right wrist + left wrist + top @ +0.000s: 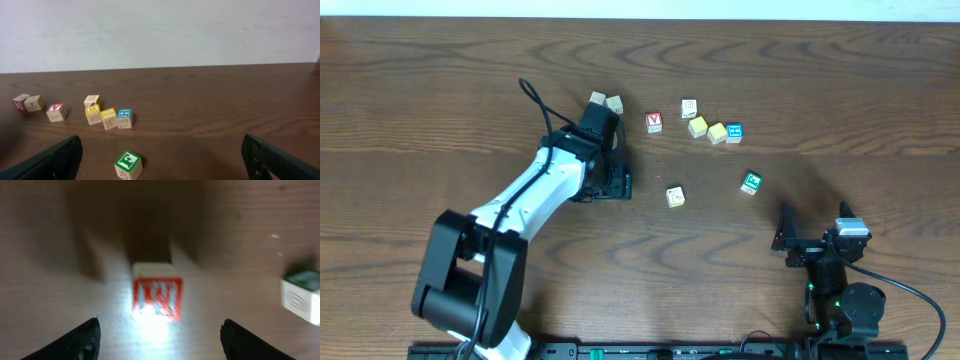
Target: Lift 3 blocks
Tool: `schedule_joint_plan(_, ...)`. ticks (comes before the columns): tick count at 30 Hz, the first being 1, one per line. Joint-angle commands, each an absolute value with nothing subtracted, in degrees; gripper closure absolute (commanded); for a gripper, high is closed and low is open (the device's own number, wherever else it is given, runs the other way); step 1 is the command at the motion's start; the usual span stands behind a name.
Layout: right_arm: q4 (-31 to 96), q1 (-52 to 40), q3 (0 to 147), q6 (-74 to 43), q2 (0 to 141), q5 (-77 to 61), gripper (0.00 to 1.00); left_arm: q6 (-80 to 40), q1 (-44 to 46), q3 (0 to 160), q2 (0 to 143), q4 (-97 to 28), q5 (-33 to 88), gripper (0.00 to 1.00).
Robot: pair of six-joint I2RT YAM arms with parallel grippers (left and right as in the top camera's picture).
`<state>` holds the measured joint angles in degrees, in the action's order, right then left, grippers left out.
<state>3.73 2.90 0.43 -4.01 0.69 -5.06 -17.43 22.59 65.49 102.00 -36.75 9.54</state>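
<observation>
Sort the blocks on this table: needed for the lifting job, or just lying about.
For the job: red M block, green block, lone pale cream block.
Lying about: red V block, blue block, two yellow blocks, cream block beside them.

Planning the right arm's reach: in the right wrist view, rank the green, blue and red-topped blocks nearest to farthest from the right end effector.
1. green block: just ahead of the right end effector, slightly left.
2. blue block: farther back, in the cluster.
3. red-topped block: farthest, well left.
</observation>
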Motion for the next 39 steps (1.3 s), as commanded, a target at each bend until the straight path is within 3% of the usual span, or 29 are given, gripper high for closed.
schedule_joint_plan(1, 4.0, 3.3, 0.3, -3.3, 0.3, -4.5, 0.01, -15.4, 22.6, 66.5, 102.3, -35.7, 2.3, 0.23)
schedule_joint_plan(10, 4.0, 3.3, 0.3, -3.3, 0.3, -4.5, 0.01, -15.2, 22.6, 65.6, 102.7, -33.1, 0.8, 0.27)
schedule_joint_plan(39, 4.0, 3.3, 0.3, -3.3, 0.3, -4.5, 0.01, -14.2, 23.6, 60.2, 102.7, -26.9, 6.5, 0.27)
